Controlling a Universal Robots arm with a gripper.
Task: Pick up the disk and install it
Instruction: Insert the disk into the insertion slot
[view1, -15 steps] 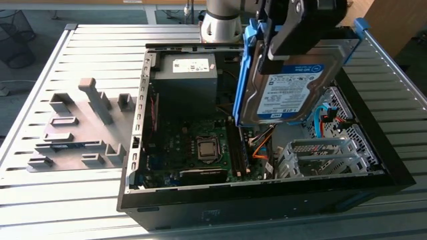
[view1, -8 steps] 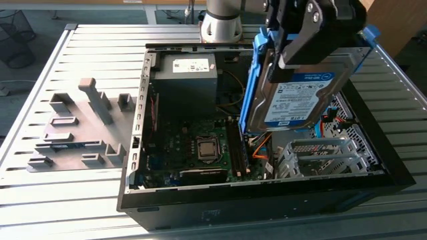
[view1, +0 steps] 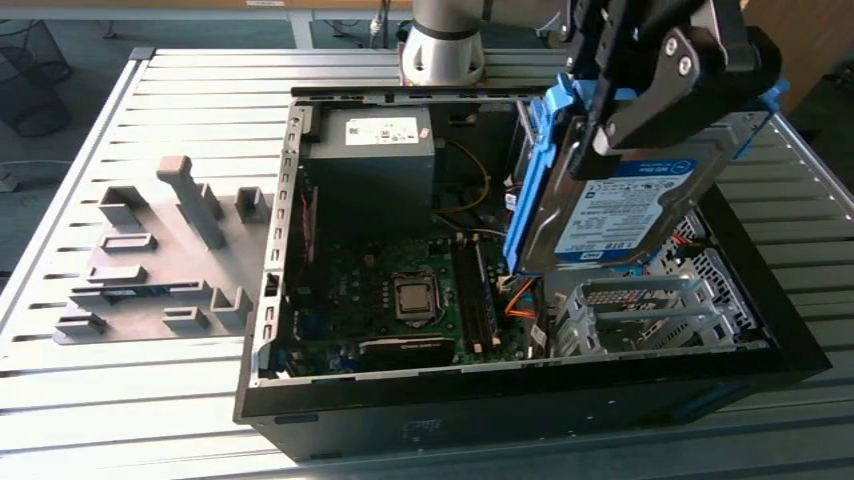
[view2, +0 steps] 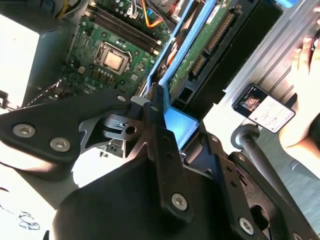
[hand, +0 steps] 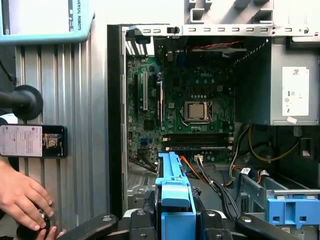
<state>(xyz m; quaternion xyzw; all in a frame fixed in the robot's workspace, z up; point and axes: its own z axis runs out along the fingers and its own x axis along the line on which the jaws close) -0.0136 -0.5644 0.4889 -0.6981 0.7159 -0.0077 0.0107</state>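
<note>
One gripper (view1: 650, 100) in the exterior view, black, jaws clamped on the upper end of the disk (view1: 627, 210). The disk is off the table and hangs tilted over the open case (view1: 534, 400), at the exterior view's right, above the metal cage (view1: 641, 310). Its label faces the camera, and the blue frame runs down the edge nearer the exterior view's left. The disk's top is hidden behind the gripper, and the gripper's upper part is cut off. Whether the disk's lower corner touches anything inside the case — cannot tell.

Inside the case sit a grey power supply (view1: 380, 160) at the far end and a board (view1: 400, 290) with a CPU in its socket. The arm base (view1: 447, 45) stands behind the case, cut off at the top. Grey fixtures (view1: 160, 250) sit on the slatted table (view1: 134, 400), right beside the case toward the exterior view's left.

In the second wrist view the gripper body blocks the foreground and a finger (view2: 160, 130) presses on the blue frame. The disk is seen edge-on, green circuit side showing, its far end cut off. A hand (view2: 305, 60), partly out of frame, is near a phone (view2: 264, 107) on the table outside the case.

In the first wrist view the disk is edge-on — blue frame visible, silver body hidden. The hand rests on a small dark object too dark to make out. A blue latch (hand: 292, 210) sits inside the case, apart from the disk.
</note>
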